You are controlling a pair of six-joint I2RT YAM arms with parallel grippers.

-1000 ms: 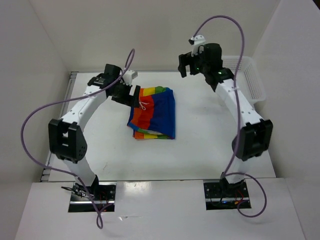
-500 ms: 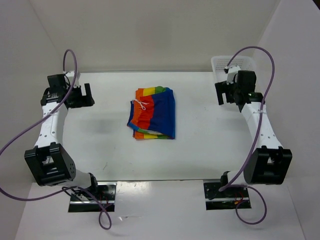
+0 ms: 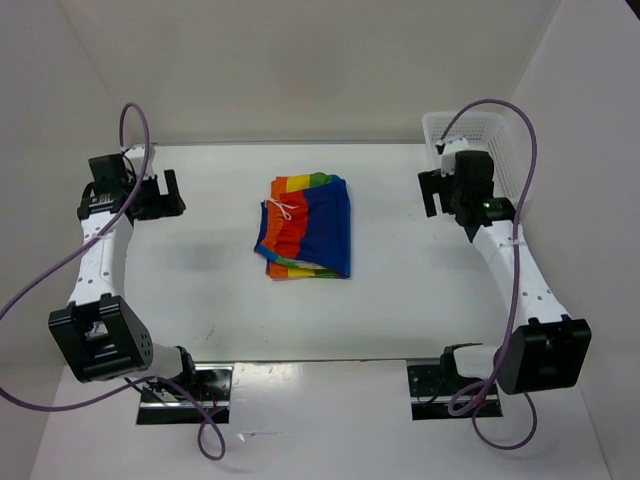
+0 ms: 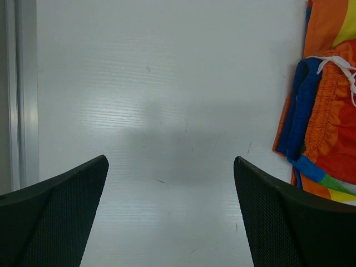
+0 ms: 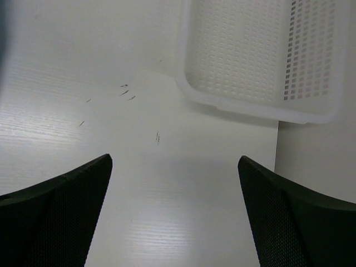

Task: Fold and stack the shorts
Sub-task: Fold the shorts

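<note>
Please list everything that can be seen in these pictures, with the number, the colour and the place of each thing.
shorts: one folded bundle, rainbow stripes with a broad blue part, middle of the table
basket: one, white plastic mesh, far right corner of the table
table: one, white, under everything
cables: two, purple, one looping along each arm
arms: two, white with black joints, bases at the near edge
left tool: one, black, open, holding nothing, over bare table to the left of the shorts
right tool: one, black, open, holding nothing, over bare table near the basket
</note>
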